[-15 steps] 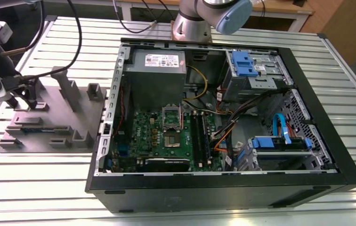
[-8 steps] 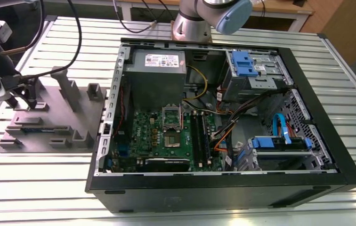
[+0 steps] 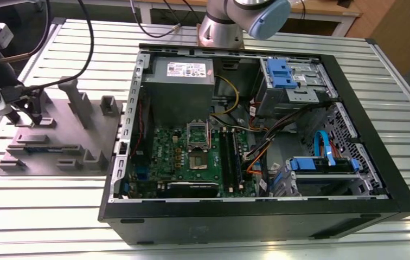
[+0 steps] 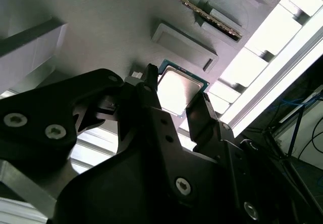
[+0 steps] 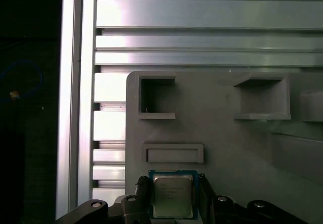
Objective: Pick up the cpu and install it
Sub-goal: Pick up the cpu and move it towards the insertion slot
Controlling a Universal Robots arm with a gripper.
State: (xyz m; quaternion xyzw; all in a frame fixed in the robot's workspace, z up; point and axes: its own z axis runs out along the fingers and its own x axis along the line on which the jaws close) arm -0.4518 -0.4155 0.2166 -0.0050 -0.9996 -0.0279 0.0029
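The cpu [image 5: 172,196] is a small square chip with a silver top and a green rim, lying on the grey fixture block [image 5: 217,133]. In both wrist views my gripper [image 5: 172,200] has one black finger against each side of it. In the second wrist view the cpu [image 4: 177,89] sits between the fingertips [image 4: 150,80]. In the exterior view the gripper [image 3: 25,118] is low over the fixture block [image 3: 60,141], at that view's left. The green motherboard [image 3: 183,165] inside the open computer case [image 3: 378,206] has its socket [image 3: 198,157] open.
The fixture block carries upright posts [image 3: 71,95] and recessed pockets [image 5: 157,99]; a memory stick [image 4: 202,12] rests in one slot. A slatted aluminium table [image 3: 46,216] holds everything. The case holds a grey power supply [image 3: 179,73], blue drive bays [image 3: 281,73] and loose cables [image 3: 263,146].
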